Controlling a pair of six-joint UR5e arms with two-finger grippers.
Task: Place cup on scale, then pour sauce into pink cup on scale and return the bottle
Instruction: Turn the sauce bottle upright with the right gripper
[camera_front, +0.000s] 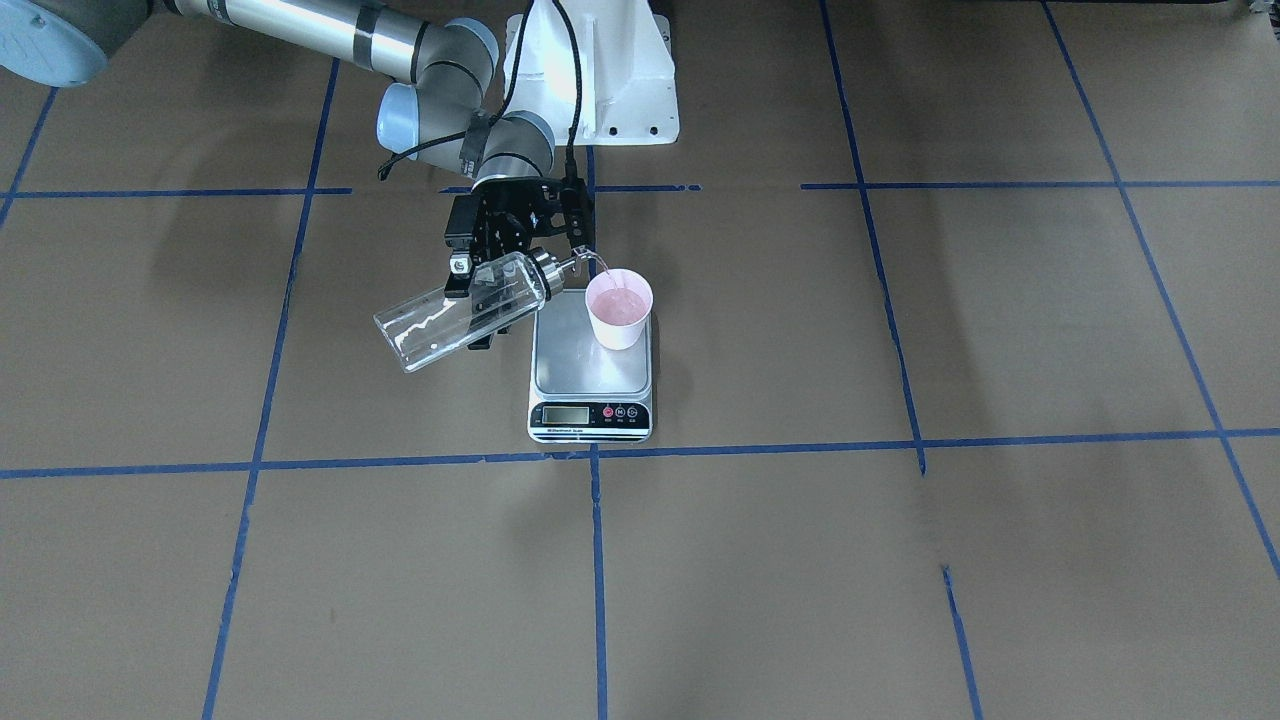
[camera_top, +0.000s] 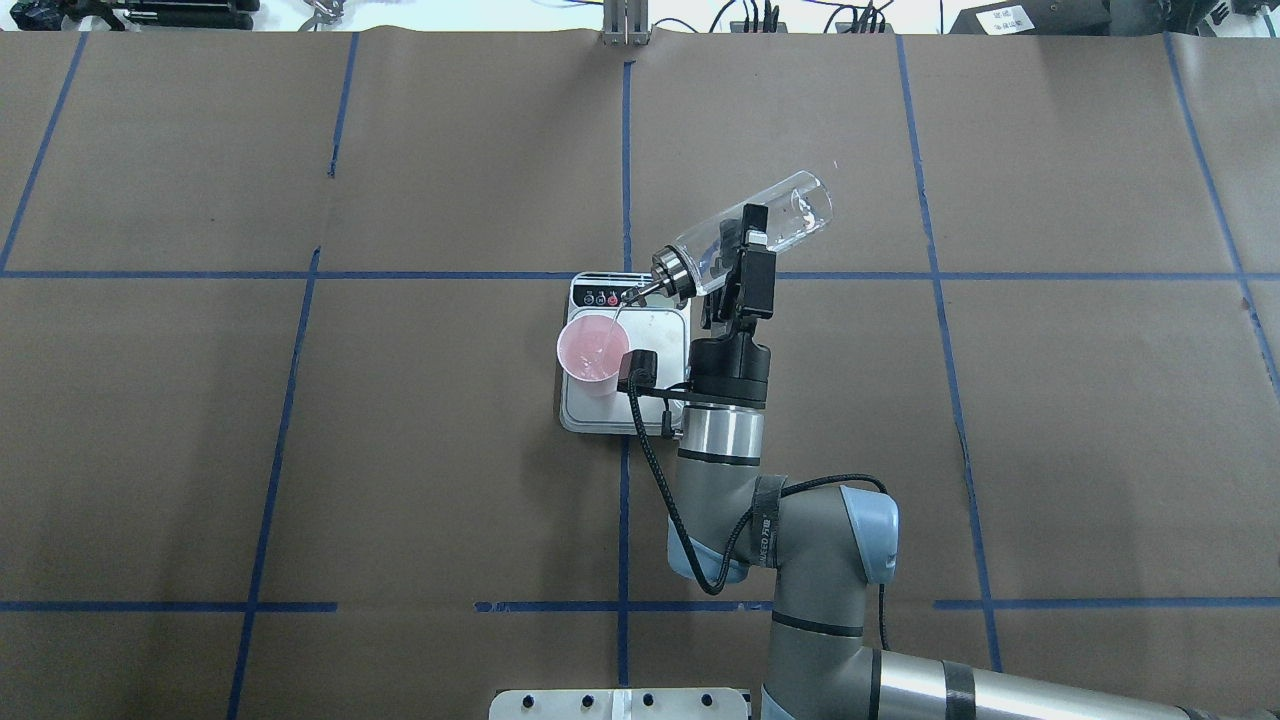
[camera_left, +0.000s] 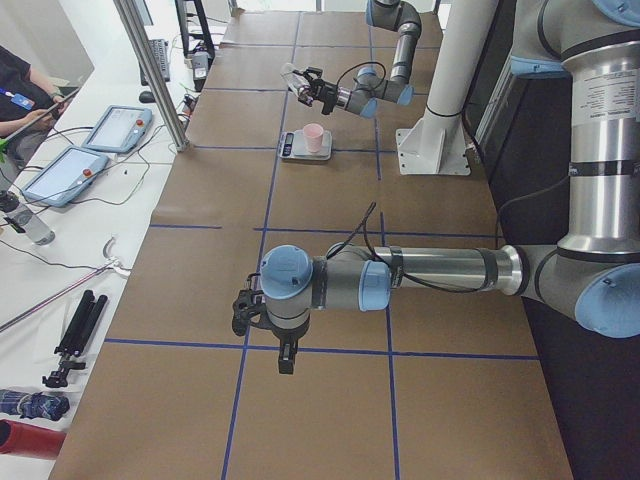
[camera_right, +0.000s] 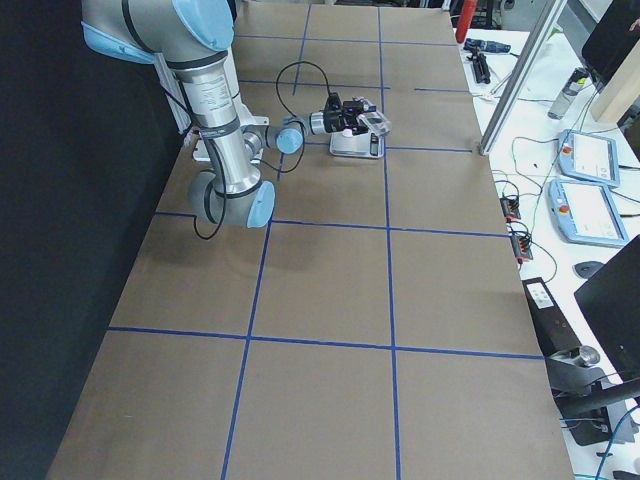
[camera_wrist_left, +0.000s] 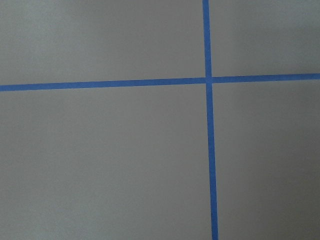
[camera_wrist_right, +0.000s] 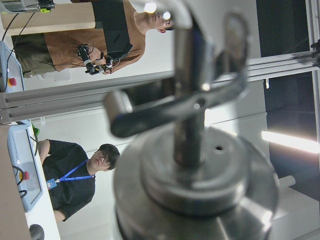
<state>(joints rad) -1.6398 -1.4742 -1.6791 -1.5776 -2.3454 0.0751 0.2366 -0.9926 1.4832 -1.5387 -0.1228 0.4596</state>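
Observation:
The pink cup (camera_front: 619, 308) stands upright on the far corner of the silver scale (camera_front: 575, 365), also in the overhead view, cup (camera_top: 590, 355) on scale (camera_top: 660, 330). My right gripper (camera_front: 492, 278) is shut on the clear glass bottle (camera_front: 455, 315) and holds it tilted, spout down, beside the scale. A thin clear stream of sauce (camera_front: 607, 266) runs from the silver spout cap (camera_front: 548, 270) into the cup. The cap (camera_wrist_right: 195, 180) fills the right wrist view. My left gripper (camera_left: 284, 355) hangs over bare table far from the scale. I cannot tell whether it is open.
The table is brown paper with blue tape lines (camera_wrist_left: 209, 150). The white robot base (camera_front: 590, 70) stands behind the scale. A side bench with control tablets (camera_left: 110, 128) and a metal post (camera_left: 160, 80) runs along the table's far edge.

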